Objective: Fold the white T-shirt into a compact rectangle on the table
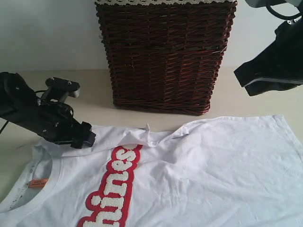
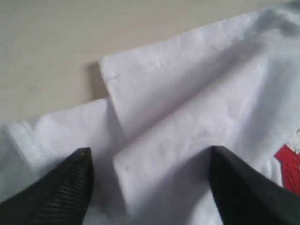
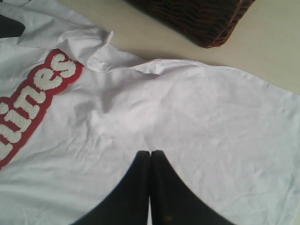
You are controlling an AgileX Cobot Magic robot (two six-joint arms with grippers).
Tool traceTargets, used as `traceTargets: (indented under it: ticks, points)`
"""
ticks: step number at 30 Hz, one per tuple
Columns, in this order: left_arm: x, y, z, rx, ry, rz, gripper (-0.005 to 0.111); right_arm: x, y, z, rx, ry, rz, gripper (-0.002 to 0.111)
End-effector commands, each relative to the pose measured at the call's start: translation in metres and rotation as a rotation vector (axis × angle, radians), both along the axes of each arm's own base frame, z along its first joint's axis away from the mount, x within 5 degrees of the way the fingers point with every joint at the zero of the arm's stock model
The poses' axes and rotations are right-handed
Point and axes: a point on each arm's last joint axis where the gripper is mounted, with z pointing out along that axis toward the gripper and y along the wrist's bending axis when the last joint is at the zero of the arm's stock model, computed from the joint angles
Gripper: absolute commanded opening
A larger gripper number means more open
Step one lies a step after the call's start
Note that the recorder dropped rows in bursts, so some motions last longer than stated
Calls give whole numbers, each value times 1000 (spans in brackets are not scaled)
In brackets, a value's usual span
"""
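The white T-shirt lies spread on the table, its red-outlined lettering running toward the front edge. The neck is at the front left, and a sleeve is folded in over the shoulder. My left gripper sits low over that folded sleeve at the shirt's left edge. Its fingers stand wide apart, open, with cloth beneath them and nothing pinched. My right gripper hangs raised at the right, above the shirt's body. It is shut with nothing between its fingers.
A tall dark wicker basket with a lace rim stands at the back centre, just behind the shirt's far edge. Bare table lies to the left of the basket and behind my left arm. An orange tag shows inside the neck.
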Motion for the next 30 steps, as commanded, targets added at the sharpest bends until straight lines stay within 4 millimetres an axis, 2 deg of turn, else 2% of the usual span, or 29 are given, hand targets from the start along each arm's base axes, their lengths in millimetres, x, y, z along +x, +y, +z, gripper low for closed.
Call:
traceTargets:
  ticks: [1, 6, 8, 16, 20, 26, 28, 30]
  points:
    - [-1, -9, 3, -3, -31, -33, 38, 0, 0, 1, 7, -21, 5, 0]
    - [8, -7, 25, -12, -198, 3, 15, 0, 0, 1, 8, -25, 4, 0]
    - [12, -6, 29, -7, -255, 18, 0, 0, 0, 1, 8, -25, 4, 0]
    - [30, -1, 52, 11, -544, 87, 0, 1, 1, 0, 9, -23, 2, 0]
    - [40, -5, 58, -4, -568, 95, 12, 1, 1, 0, 9, -23, 2, 0]
    - [48, -7, 56, -11, -578, 111, 63, 1, 1, 0, 9, -23, 2, 0]
    - [50, -3, 56, -11, -580, 130, 70, 1, 1, 0, 9, -23, 2, 0]
    - [50, 1, 59, -23, -575, 154, 69, 1, 1, 0, 9, -23, 2, 0]
